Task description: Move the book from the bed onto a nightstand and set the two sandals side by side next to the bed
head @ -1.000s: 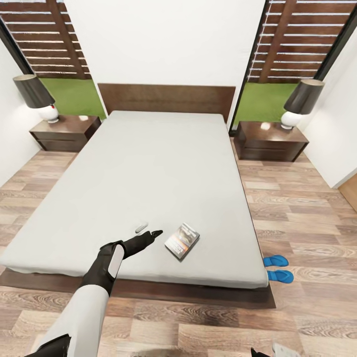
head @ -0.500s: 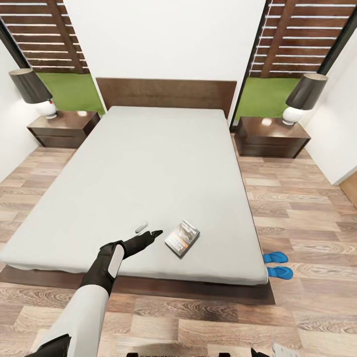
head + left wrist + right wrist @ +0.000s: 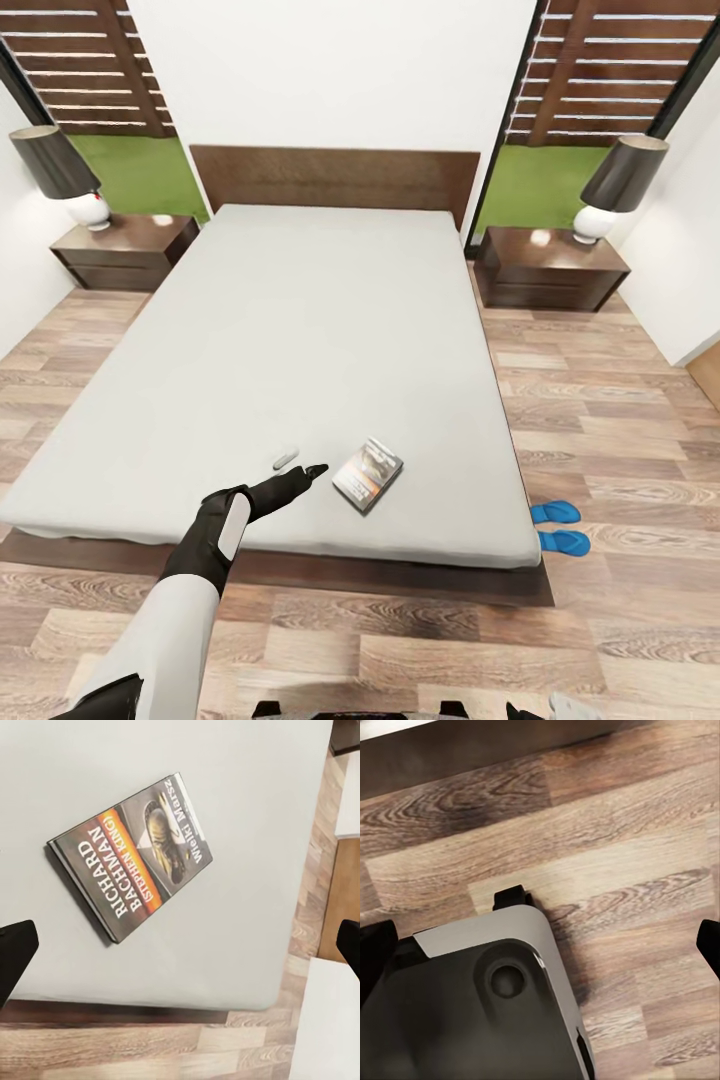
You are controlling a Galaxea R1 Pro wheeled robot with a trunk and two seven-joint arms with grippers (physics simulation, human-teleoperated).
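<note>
**A:** You have the left pincer out over the foot end of the bed, just beside the book. In the left wrist view its 2 fingertips sit at opposite edges of the picture, so the jaws stand wide apart with nothing between them.

**B:** And the right pincer?

**A:** In the right wrist view its tips are also far apart, hanging over the robot's own base and the wood floor. It holds nothing.

**B:** Where does the book lie?

**A:** Flat on the mattress, near the foot edge and toward your right. It sits diagonally: from the head view the long axis runs from near-left to far-right, cover up, with the spine along the side away from your left pincer.

**B:** What could go wrong for you?

**A:** It is thin and flat on a soft surface. If you close from above, I judge the fingers may slide over the cover or push it toward the foot edge and onto the floor. Line the jaws across the short axis first.

**B:** Anything further along?

**A:** Both nightstands carry a lamp, so you have limited free top. The 2 sandals lie on the floor by the bed's right corner, close together.
</note>
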